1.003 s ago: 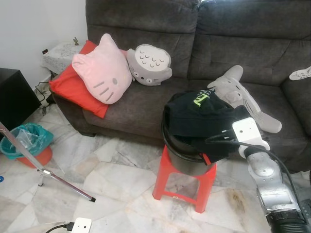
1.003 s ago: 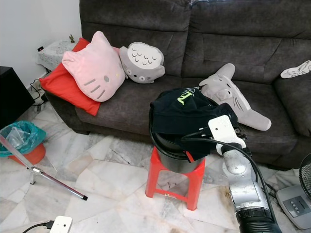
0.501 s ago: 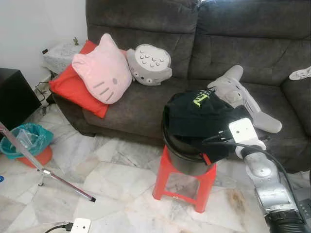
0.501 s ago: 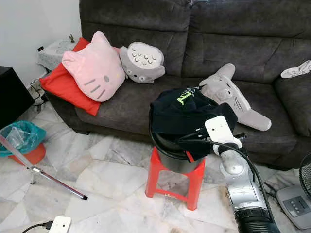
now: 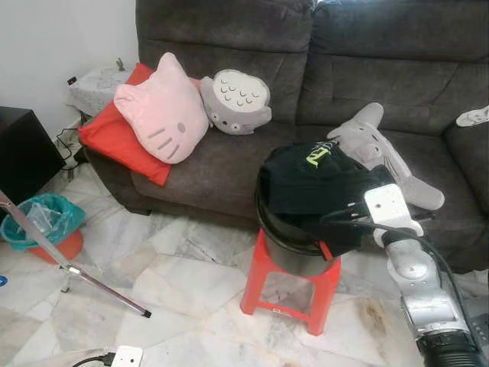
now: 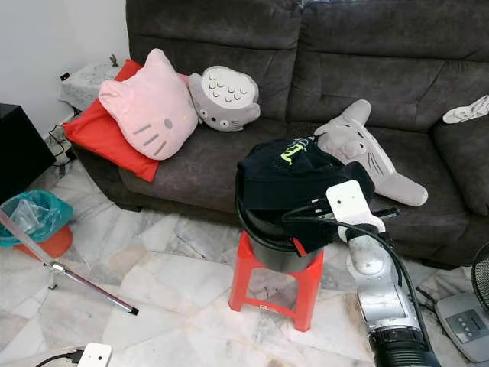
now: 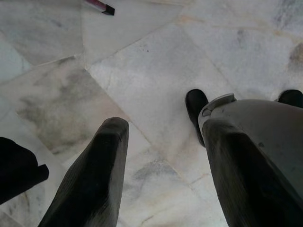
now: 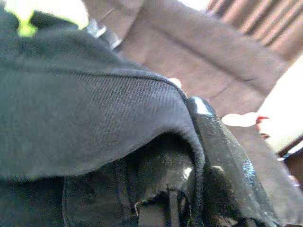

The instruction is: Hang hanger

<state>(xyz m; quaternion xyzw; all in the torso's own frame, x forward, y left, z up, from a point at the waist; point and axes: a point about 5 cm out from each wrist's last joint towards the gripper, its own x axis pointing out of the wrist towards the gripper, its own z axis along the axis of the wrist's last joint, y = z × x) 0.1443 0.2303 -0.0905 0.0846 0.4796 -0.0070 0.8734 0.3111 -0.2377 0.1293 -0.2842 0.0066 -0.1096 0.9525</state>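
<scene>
Head views: black garment (image 5: 317, 180) heaped over black bucket (image 5: 286, 245) on red stool (image 5: 290, 287), near the sofa (image 6: 229, 164). Right gripper (image 6: 374, 210) at garment's right edge.

Left wrist: left gripper (image 7: 161, 156) spread above marble floor (image 7: 156, 66).

Right wrist: one finger under the cloth's edge, the other outside it, jaw state unclear. Hanger can't be made out.

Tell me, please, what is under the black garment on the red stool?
Under the black garment sits a black bucket, standing on the red stool. The cloth drapes over its rim, so the inside is hidden. The right hand reaches in at the garment's edge.
</scene>
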